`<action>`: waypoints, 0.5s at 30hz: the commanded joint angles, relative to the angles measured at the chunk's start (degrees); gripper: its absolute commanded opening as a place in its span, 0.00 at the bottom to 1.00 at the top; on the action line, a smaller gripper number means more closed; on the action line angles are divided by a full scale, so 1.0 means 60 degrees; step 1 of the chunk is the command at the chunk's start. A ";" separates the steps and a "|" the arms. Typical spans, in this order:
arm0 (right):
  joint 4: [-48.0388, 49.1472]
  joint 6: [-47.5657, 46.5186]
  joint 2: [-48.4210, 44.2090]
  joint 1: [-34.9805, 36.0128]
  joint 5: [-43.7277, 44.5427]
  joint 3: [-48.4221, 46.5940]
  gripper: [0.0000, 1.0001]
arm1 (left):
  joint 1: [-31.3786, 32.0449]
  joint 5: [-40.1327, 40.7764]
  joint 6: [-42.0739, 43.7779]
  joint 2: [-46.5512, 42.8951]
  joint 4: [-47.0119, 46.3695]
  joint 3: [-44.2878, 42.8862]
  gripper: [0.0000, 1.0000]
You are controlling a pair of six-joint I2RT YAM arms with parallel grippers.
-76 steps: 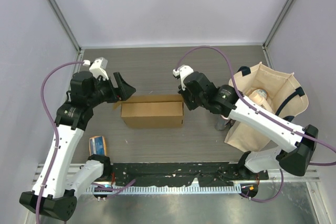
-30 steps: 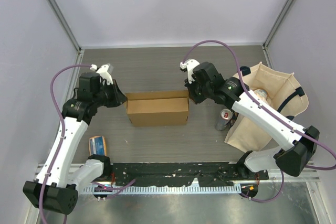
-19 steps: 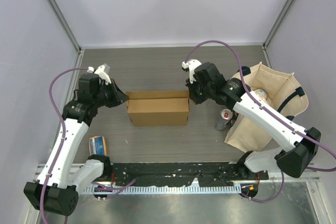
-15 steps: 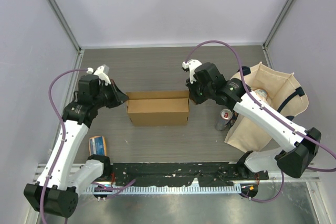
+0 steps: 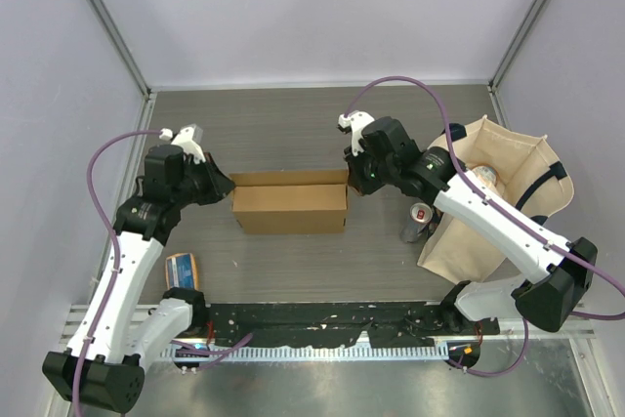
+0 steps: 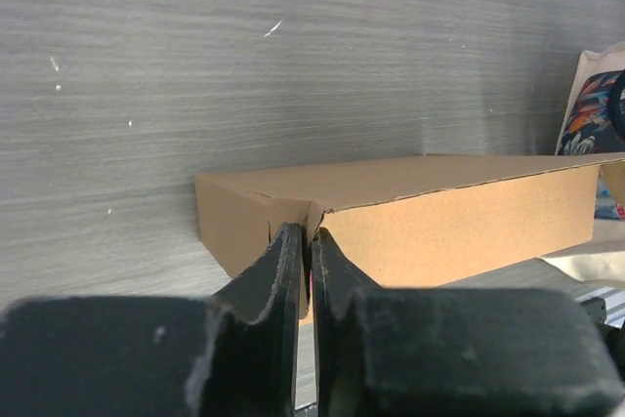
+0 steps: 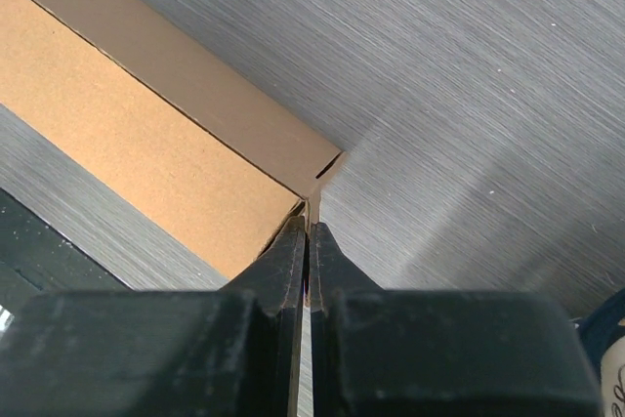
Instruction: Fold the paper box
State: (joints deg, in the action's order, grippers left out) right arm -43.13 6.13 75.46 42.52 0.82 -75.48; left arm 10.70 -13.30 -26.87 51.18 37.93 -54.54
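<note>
The paper box (image 5: 290,207) is a brown cardboard mailer, closed into a shallow rectangle, held up above the middle of the table. My left gripper (image 5: 227,186) is at its left end, shut on a thin cardboard flap at the corner (image 6: 304,238). My right gripper (image 5: 354,183) is at the box's right end, shut on the cardboard edge that sticks out at that corner (image 7: 309,227). The left wrist view shows the box's long side (image 6: 459,227), and the right wrist view shows its top (image 7: 146,134).
A beige tote bag (image 5: 508,212) with dark handles stands at the right, with a can (image 5: 418,223) against its near side. A small orange-and-blue packet (image 5: 181,269) lies near the left arm's base. A black rail (image 5: 322,322) runs along the near edge.
The box has moved slightly to the left along with both grippers. Earlier still, the left gripper was open beside the box; it now grips the left end.
</note>
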 commanded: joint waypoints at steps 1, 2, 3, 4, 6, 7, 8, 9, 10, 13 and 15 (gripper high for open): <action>0.0612 0.0296 -0.0096 0.0134 -0.0693 0.0114 0.01 | 0.0077 0.0284 0.0509 0.0054 0.1032 0.0170 0.16; 0.0612 0.0282 -0.0096 0.0120 -0.0693 0.0129 0.01 | 0.0077 0.0298 0.0509 0.0025 0.1002 0.0126 0.21; 0.0612 0.0311 -0.0096 0.0105 -0.0708 0.0129 0.01 | 0.0077 0.0370 0.0480 0.0025 0.1017 0.0097 0.21; 0.0612 0.0297 -0.0111 0.0120 -0.0708 0.0129 0.01 | 0.0063 0.0414 0.0451 0.0040 0.1031 0.0068 0.21; 0.0612 0.0311 -0.0126 0.0120 -0.0708 0.0129 0.01 | 0.0077 0.0458 0.0451 0.0142 0.1046 0.0023 0.13; 0.0597 0.0297 -0.0126 0.0120 -0.0722 0.0115 0.01 | 0.0077 0.0473 0.0436 0.0186 0.1075 0.0009 0.10; 0.0597 0.0326 -0.0140 0.0120 -0.0723 0.0100 0.01 | 0.0077 0.0488 0.0407 0.0244 0.1090 0.0009 0.06; 0.0612 0.0326 -0.0140 0.0120 -0.0737 0.0086 0.02 | 0.0077 0.0561 0.0392 0.0274 0.1133 0.0009 0.05; 0.0626 0.0413 -0.0140 0.0105 -0.0737 0.0100 0.01 | 0.0063 0.0619 0.0348 0.0274 0.1119 0.0023 0.04; 0.0685 0.0806 -0.0126 0.0120 -0.0737 0.0071 0.01 | 0.0077 0.0853 0.0143 0.0260 0.1134 0.0126 0.00; 0.0700 0.1275 -0.0082 0.0120 -0.0562 0.0027 0.02 | 0.0092 0.0956 -0.0017 0.0187 0.1119 0.0228 0.00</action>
State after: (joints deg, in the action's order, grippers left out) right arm -41.25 8.16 75.46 42.63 -1.17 -74.98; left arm 10.98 -10.13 -25.08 51.70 40.71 -54.50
